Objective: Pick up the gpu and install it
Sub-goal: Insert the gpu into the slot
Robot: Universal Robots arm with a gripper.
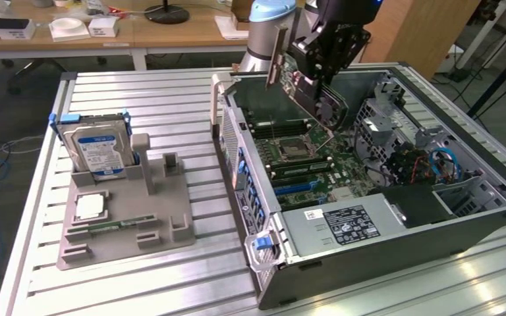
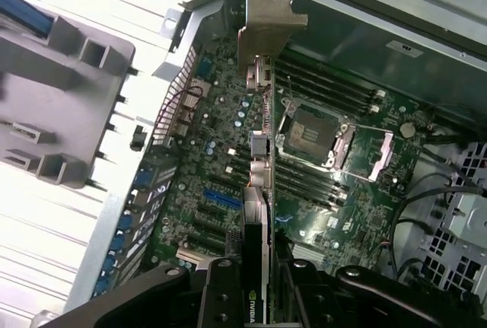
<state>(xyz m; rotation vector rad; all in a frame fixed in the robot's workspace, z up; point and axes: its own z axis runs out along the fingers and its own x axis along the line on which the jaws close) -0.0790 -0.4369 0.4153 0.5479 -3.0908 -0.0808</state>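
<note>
My gripper [image 1: 321, 62] hangs over the open computer case [image 1: 262, 263], shut on the gpu [image 1: 310, 99]. The dark card is tilted in the air above the green motherboard [image 1: 310, 164], touching nothing below. In the wrist view I see the gpu [image 2: 259, 214] edge-on, its silver bracket [image 2: 270, 27] at the far end, and the black fingers [image 2: 221, 297] clamping it from both sides. Under the card lie the motherboard [image 2: 205, 138] and its blue slot [image 2: 221, 200], with the processor socket [image 2: 312, 134] beside the card's line.
A grey holder tray [image 1: 174, 227] stands at the exterior view's left with a hard drive [image 1: 99, 151], a processor chip [image 1: 90, 205] and a memory stick [image 1: 116, 224]. Inside the case are a power supply [image 1: 341, 224] and a drive cage with cables [image 1: 411, 151].
</note>
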